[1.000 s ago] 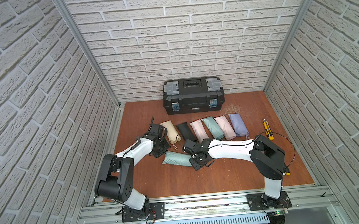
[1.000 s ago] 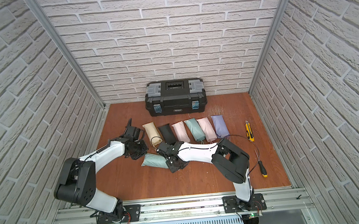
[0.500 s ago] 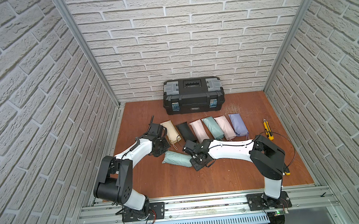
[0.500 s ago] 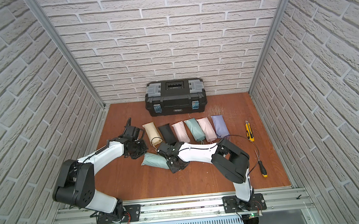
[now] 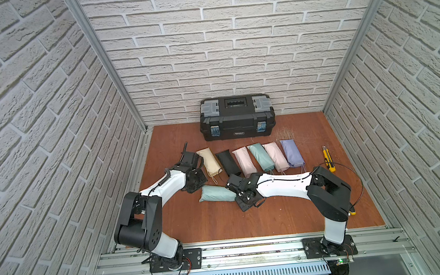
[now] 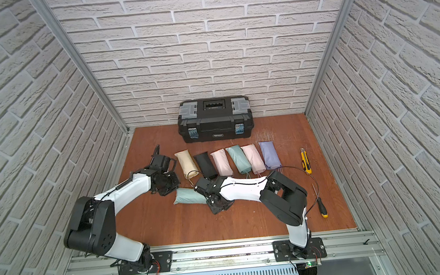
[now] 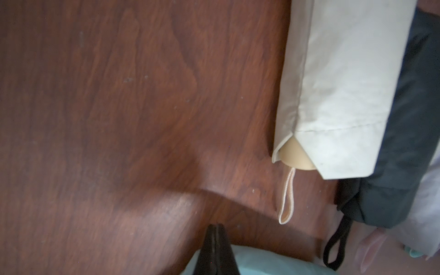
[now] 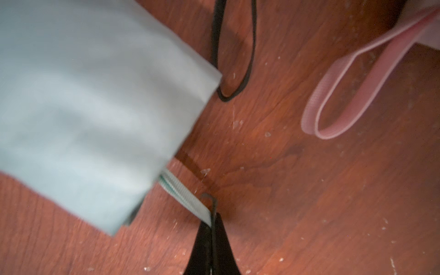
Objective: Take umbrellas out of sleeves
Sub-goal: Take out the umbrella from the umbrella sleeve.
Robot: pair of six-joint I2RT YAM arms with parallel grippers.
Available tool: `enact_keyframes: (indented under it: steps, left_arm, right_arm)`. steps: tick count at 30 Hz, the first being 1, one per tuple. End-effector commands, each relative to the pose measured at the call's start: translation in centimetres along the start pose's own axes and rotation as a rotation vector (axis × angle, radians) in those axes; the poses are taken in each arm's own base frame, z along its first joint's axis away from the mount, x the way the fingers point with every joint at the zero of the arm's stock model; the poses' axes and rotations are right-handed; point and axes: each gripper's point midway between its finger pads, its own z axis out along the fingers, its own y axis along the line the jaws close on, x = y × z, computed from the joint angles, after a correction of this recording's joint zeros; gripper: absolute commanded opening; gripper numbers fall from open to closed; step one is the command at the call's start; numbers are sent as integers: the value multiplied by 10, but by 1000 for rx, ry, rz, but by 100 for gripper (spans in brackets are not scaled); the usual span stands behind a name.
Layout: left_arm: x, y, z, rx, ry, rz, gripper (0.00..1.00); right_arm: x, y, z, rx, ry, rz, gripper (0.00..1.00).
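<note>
Filled mint sleeve (image 5: pixel 217 194) lies on counter (image 5: pixel 222 226), before row (image 5: pixel 251 158) of six. Right fingers (image 8: pixel 204 242) clamped on mint wrist loop (image 8: pixel 183 192). Left fingers (image 7: pixel 209 247) together at sleeve's end, apparently holding no fabric. Risk: pull drags unanchored sleeve along; thin loop may slip.

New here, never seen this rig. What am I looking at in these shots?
Two white robot arms, left and right, bolted to a rail, each ending in a two-finger gripper. Both top views look down on the wooden table; the wrist views ride on the arms. Against the wall sits a black toolbox; before it a row of six sleeved umbrellas, a seventh mint sleeve lying nearer. A yellow knife and screwdriver lie aside. The right gripper is shut on the mint wrist loop; the left gripper is shut over that sleeve's other end, grip unclear.
</note>
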Motion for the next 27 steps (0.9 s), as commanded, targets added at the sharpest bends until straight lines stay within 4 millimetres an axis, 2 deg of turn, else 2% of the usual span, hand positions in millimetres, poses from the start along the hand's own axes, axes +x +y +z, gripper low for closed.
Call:
enact_keyframes:
  steps: [1,27]
  left_arm:
    - [-12,-3,-11,9,-44,5,0]
    - [-18,2,-20,12,-64,0,0]
  right_arm:
    - [2,-9,-12,14,-16,13,3]
    - [7,-16,-18,30,-23,21,3]
